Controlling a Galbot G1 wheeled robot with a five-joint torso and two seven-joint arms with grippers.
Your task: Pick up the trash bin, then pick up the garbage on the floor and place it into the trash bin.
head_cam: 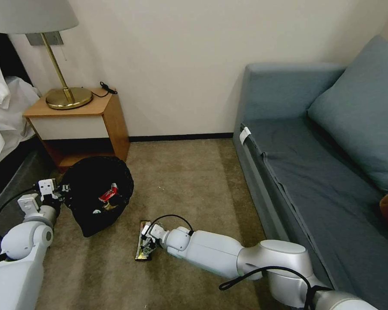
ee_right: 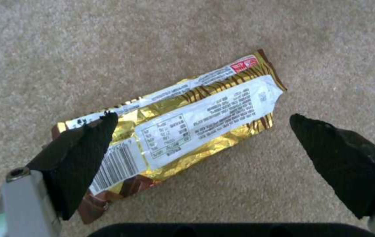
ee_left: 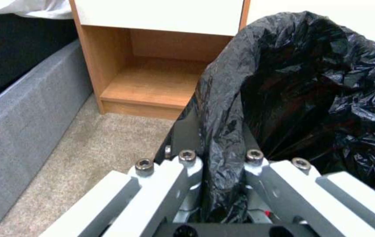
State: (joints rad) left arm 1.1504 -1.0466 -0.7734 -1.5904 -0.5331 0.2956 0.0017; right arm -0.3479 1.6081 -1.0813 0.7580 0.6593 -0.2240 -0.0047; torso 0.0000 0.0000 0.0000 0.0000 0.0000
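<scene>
Right gripper (head_cam: 145,242) low over beige carpet (head_cam: 189,181), fingers spread wide apart, one black fingertip (ee_right: 88,154) overlapping the gold bar wrapper (ee_right: 174,131), other tip on bare carpet beside it, nothing clamped. Wrapper lies flat on the floor nearer the trash bin than the sofa (head_cam: 314,172), back label up, long axis running roughly away from the robot toward the wall in head view, red-marked end far from the gripper. Left gripper (head_cam: 58,191) clenched on the rim of the trash bin (head_cam: 97,193), black bag liner pinched between its fingers; bin tilted, mouth toward the robot, red wrapper (head_cam: 109,193) and other litter inside. Bin sits in front of the wooden nightstand (head_cam: 79,125), brass lamp (head_cam: 67,92) on top, bed edge beside it. Open carpet between bin and gold wrapper
</scene>
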